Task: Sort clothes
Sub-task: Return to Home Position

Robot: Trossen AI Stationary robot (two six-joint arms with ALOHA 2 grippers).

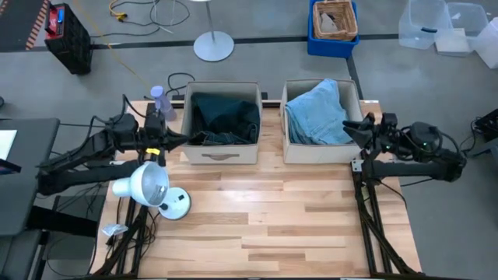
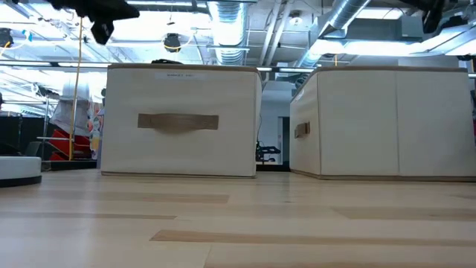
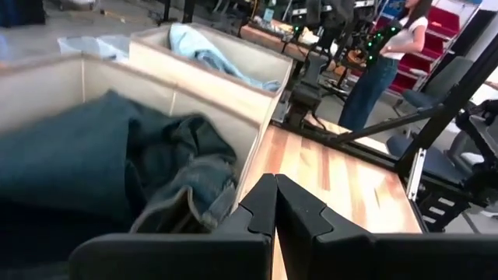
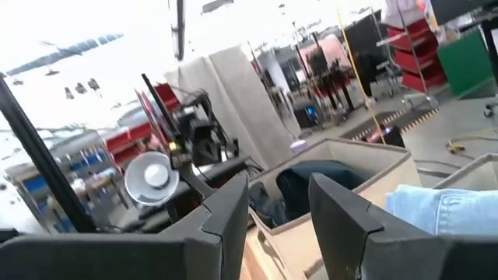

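Evidently past the sorting: dark jeans (image 1: pixel 226 117) heaped in the left box (image 1: pixel 222 155), light blue jeans (image 1: pixel 319 113) in the right box (image 1: pixel 319 154). Beside the left box, the left end effector (image 3: pixel 274 183) pinched closed on nothing; beside the right box, the right end effector (image 4: pixel 280 187) narrowly parted, empty. Needs only pulling each arm outward, away from its nearer box.

Bright, even overhead light leaves only soft shadows on the table (image 1: pixel 272 225), ceiling lights (image 2: pixel 342 48) glare in the low view, and white glare floods the room beyond the right gripper (image 4: pixel 278 187).
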